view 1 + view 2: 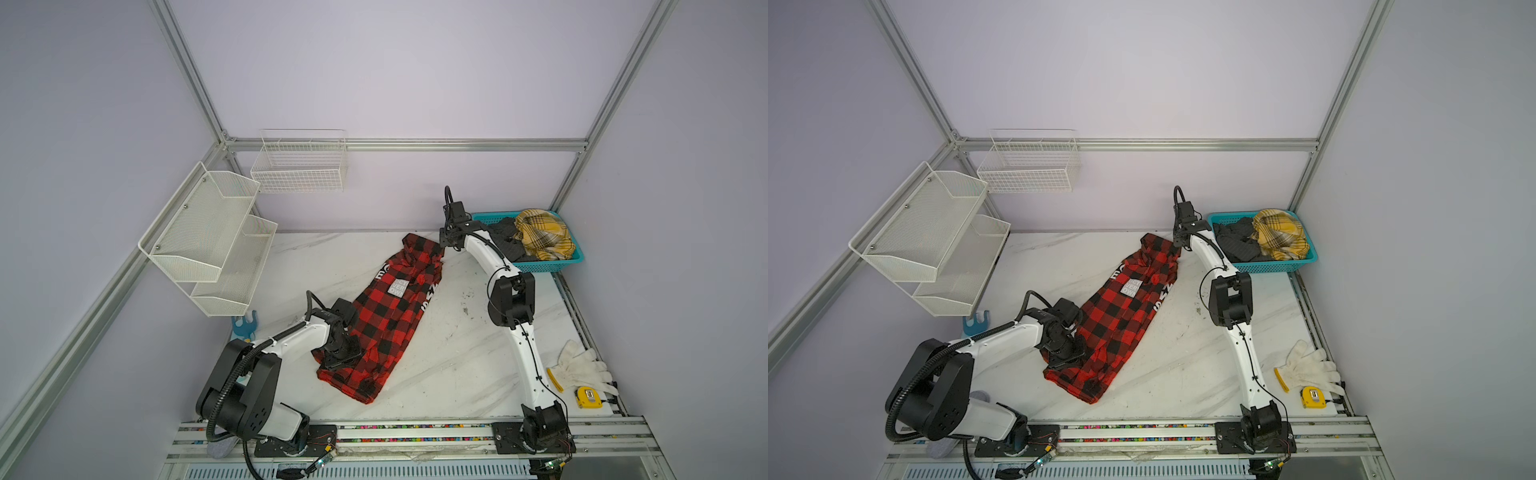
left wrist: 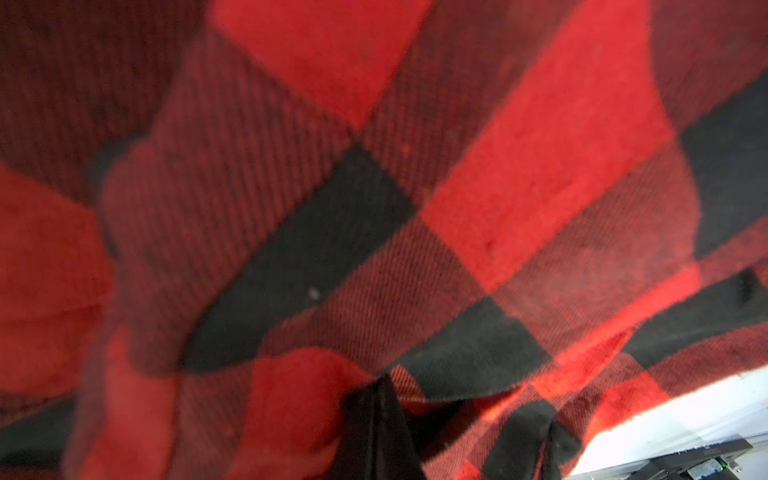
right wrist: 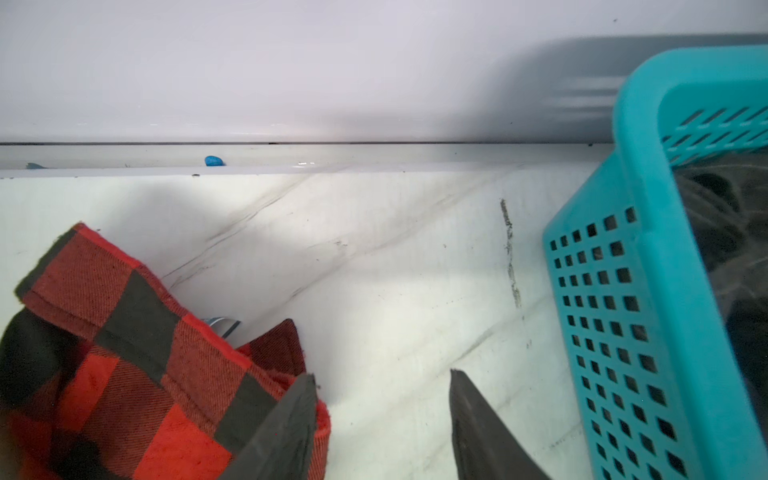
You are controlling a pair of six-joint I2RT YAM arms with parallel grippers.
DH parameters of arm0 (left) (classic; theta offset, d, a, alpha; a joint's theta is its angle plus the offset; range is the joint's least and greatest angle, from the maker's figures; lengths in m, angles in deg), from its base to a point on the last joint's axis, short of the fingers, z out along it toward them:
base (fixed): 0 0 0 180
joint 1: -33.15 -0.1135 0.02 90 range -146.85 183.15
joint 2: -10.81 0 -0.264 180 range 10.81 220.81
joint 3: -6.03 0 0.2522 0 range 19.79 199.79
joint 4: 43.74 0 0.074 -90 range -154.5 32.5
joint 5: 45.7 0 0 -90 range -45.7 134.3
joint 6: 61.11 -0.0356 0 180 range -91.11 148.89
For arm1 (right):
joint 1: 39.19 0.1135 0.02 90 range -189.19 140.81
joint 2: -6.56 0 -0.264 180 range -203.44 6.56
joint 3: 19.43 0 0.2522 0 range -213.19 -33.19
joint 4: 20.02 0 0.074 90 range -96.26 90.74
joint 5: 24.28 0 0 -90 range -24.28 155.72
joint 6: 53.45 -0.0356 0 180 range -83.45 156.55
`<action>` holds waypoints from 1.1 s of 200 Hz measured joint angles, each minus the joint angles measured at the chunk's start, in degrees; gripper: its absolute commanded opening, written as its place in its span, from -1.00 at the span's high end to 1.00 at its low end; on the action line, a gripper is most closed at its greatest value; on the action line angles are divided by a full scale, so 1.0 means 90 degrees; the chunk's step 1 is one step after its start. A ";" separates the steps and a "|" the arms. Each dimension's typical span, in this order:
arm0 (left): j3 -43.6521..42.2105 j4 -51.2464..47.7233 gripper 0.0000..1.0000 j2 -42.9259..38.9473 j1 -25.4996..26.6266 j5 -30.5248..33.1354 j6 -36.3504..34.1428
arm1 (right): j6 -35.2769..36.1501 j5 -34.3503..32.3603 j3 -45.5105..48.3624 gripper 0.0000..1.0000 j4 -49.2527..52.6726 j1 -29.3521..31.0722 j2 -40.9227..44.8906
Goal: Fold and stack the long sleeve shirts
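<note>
My left gripper (image 1: 340, 361) is clamped on the hem (image 1: 353, 386) of the red-and-black check shirt (image 1: 386, 316) lying on the desk (image 1: 457, 353), right gripper (image 3: 382, 374) apart beside its collar (image 3: 104, 282): a one-sided pull could bunch it.

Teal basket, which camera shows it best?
The top views: both show nearly the whole teal basket holding the yellow plaid garment and dark grey garment. The right wrist view catches only part of its perforated side and rim, close up. The left wrist view shows just the red check shirt.

Buffalo-check shirt (image 1: 386, 328) patterned in red and black, lettered in white, mustard-yellow plaid garment (image 1: 540, 235), dark grey garment (image 1: 505, 241), teal basket (image 1: 548, 266), white grey-veined table (image 1: 457, 365).
</note>
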 measured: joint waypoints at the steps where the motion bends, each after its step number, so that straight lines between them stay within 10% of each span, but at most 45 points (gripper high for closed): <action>1: 0.0000 -0.0005 0.76 -0.0002 0.0000 -0.0002 0.0000 | -0.0002 0.0005 0.0032 0.00 -0.0007 0.0005 0.0010; 27: 0.0352 -0.0440 0.51 -0.0267 0.0002 -0.0056 0.0036 | -0.0265 0.0058 0.1433 0.19 -0.0124 0.0114 0.0884; 76: 0.1700 -0.0563 0.79 -0.0359 -0.0347 -0.0085 -0.0080 | -0.0930 0.0517 0.2888 0.59 -0.0410 0.0653 0.2618; 220: 0.0816 -0.0262 1.00 0.0874 -0.0704 0.0095 -0.0476 | -0.1511 0.1297 0.0449 0.58 -0.0379 0.0323 -0.0352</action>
